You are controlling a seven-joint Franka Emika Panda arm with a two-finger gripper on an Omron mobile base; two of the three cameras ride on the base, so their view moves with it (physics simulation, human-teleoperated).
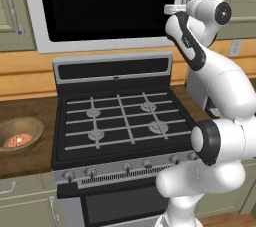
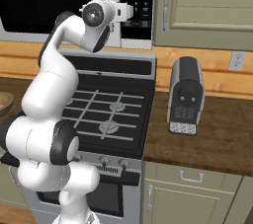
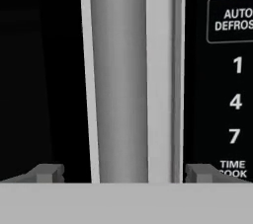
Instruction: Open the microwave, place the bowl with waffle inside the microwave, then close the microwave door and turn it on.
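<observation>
The end effector (image 3: 118,172) stood spread wide, its fingertips (image 3: 48,172) flanking the microwave door's vertical handle (image 3: 121,75) mid-frame. The bowl (image 1: 19,133) sat at lower left

Gas stove (image 1: 120,116) (burners unlit); coffee machine on counter (image 2: 217,139).

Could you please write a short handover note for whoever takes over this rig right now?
Gripper: open, jaws straddling the microwave door handle, not yet closed on it.
Microwave door: shut.
Wooden bowl with the waffle inside sits on the counter left of the gas stove.
Done: reached the handle.
Left: grasp and pull the door open, load the bowl, close the door, press start on the button panel.
</observation>
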